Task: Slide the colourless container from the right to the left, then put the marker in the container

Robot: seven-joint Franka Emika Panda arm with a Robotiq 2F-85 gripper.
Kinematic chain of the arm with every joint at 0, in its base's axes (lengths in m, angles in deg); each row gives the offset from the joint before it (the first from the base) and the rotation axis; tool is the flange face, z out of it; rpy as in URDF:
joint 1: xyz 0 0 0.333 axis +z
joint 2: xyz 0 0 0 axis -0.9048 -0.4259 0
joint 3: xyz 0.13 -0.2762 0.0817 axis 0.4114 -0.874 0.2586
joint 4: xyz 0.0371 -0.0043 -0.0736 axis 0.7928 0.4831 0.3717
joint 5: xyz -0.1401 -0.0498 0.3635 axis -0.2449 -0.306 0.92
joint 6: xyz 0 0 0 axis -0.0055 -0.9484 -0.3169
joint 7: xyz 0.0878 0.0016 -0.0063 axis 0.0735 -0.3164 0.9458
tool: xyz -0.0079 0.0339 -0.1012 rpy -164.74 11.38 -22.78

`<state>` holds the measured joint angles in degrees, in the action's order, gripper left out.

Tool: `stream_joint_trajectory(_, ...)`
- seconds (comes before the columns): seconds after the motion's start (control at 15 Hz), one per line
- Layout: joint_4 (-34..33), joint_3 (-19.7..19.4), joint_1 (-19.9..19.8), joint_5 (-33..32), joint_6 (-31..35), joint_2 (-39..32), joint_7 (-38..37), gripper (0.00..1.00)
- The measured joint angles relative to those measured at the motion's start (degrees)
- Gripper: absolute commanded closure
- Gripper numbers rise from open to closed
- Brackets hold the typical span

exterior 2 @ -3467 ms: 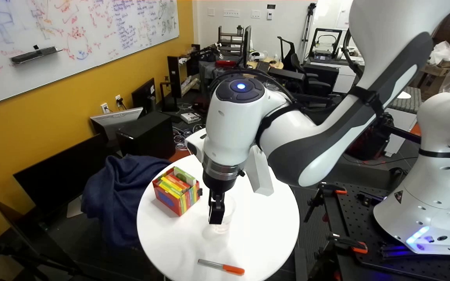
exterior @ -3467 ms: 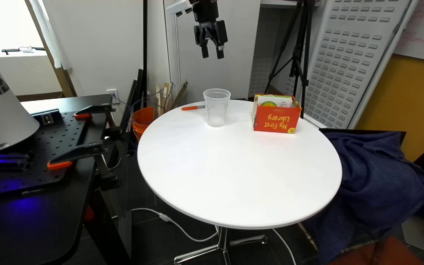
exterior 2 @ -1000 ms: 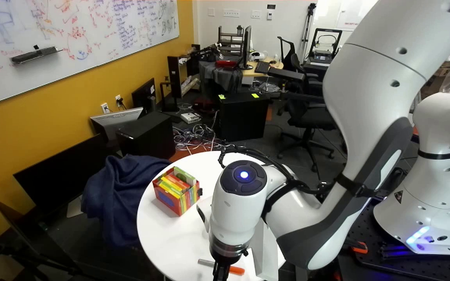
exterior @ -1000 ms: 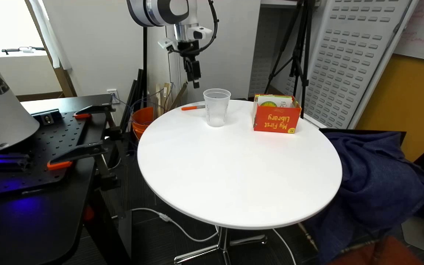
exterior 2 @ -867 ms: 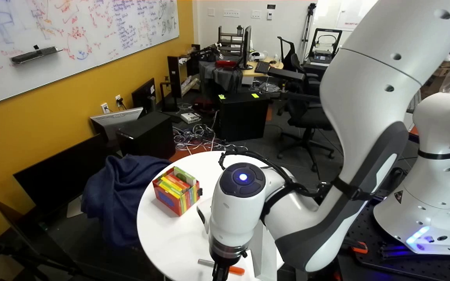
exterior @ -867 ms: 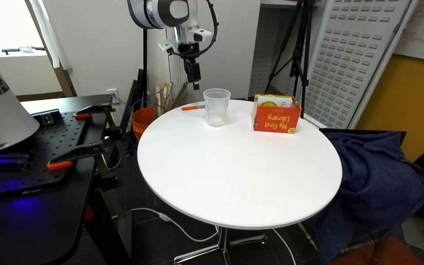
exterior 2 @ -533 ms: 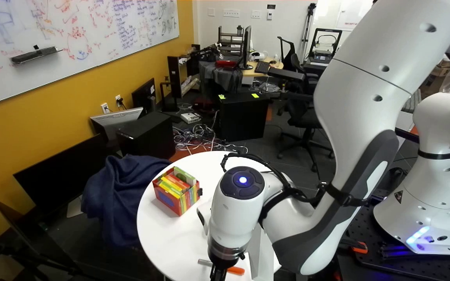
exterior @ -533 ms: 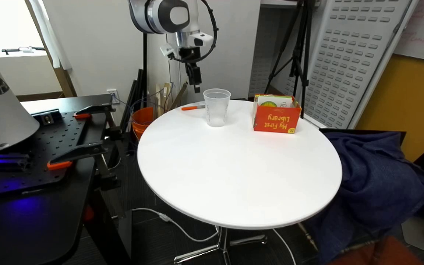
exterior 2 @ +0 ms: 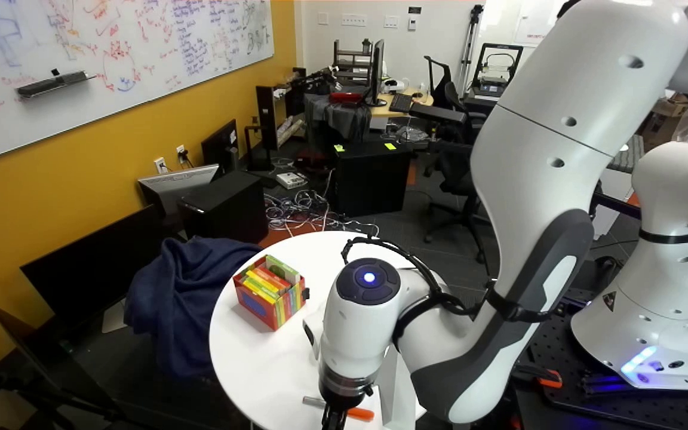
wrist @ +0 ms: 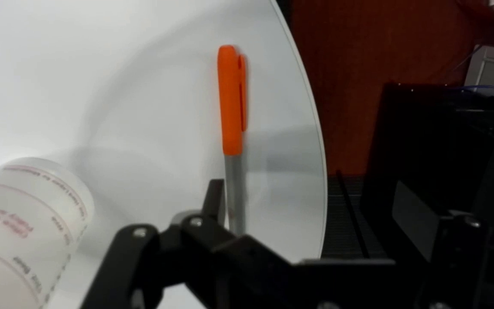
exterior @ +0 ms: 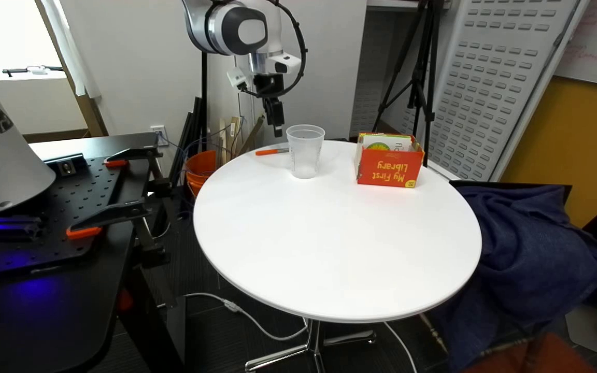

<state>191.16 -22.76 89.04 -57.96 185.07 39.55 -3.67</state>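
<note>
Round and white, the tabletop [exterior: 337,233] carries an upright, colourless see-through plastic cup [exterior: 304,155] and, lying near its edge, a grey orange-capped marker [wrist: 231,116]. Above hangs the black claw [exterior: 278,130], its 2 jaws apart. Step 2, fetching the marker, seems underway; next: centre, then descend.

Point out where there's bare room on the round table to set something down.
In an exterior view, the largest bare patch of table runs from the cup and red box to the near rim. A smaller gap lies between cup and box. It's crowded at the far edge near the cup: the marker lies there, with the end effector above.
</note>
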Motion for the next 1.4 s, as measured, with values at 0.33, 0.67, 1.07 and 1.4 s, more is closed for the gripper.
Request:
stream_joint_trajectory(0.33,-0.4,0.0,-0.1,0.3,0.0,-0.8,0.0,0.00)
stream_joint_trajectory(0.67,-1.0,0.0,-0.6,0.3,0.0,-2.1,0.2,0.00)
stream_joint_trajectory(1.07,-1.6,0.1,-1.5,0.5,0.0,-3.5,2.6,0.00)
stream_joint_trajectory(1.4,-2.3,0.6,-2.8,0.7,0.0,-4.4,4.7,0.00)
